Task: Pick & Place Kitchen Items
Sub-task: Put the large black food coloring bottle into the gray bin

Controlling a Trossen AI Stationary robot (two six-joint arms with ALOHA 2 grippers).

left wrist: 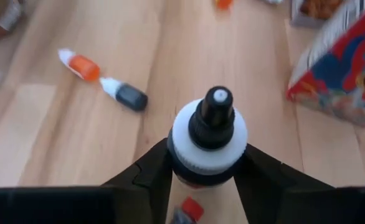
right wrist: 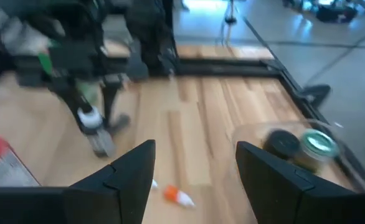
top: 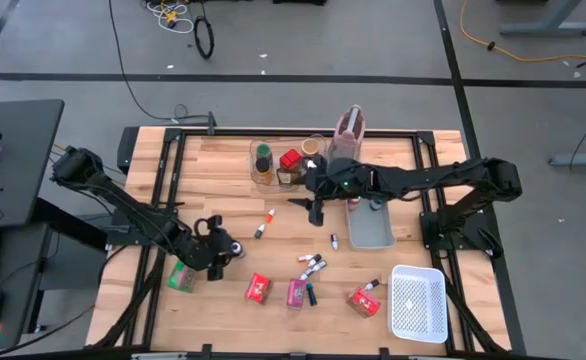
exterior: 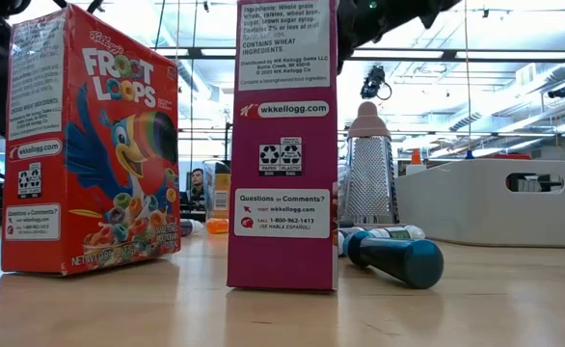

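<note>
now the left gripper (left wrist: 208, 163) has its two dark fingers (left wrist: 146, 171) pressed on both sides of a small bottle (left wrist: 208, 134). the bottle has a white collar and a black tip, and it sits right between the fingers, with the tip pointing back toward the wrist. so the fingers are narrow and holding the bottle. in the view from above, this gripper (top: 216, 251) is low over the wooden table (top: 223, 165), and the bottle shows as a pale spot (top: 236, 247) at its end. i think the grip is around the thick part because that part is round and easy to squeeze without slipping.

past the fingertips two more little bottles lie on their sides, one with an orange middle (left wrist: 80, 65) and one with a dark body (left wrist: 126, 95). off to one side of the fingers is a red cereal box (left wrist: 347, 74).

the right gripper (right wrist: 195, 177) has its fingers wide apart with nothing between them. it hangs above the table (right wrist: 232, 106). a tiny orange and white bottle (right wrist: 177, 196) lies just past its fingertips, and two jars with lids (right wrist: 298, 144) sit in a clear bin off to one side of them. this arm looks like it is moving.

the held bottle likely needs lifting next. it could slip, since it is smooth and small.
</note>
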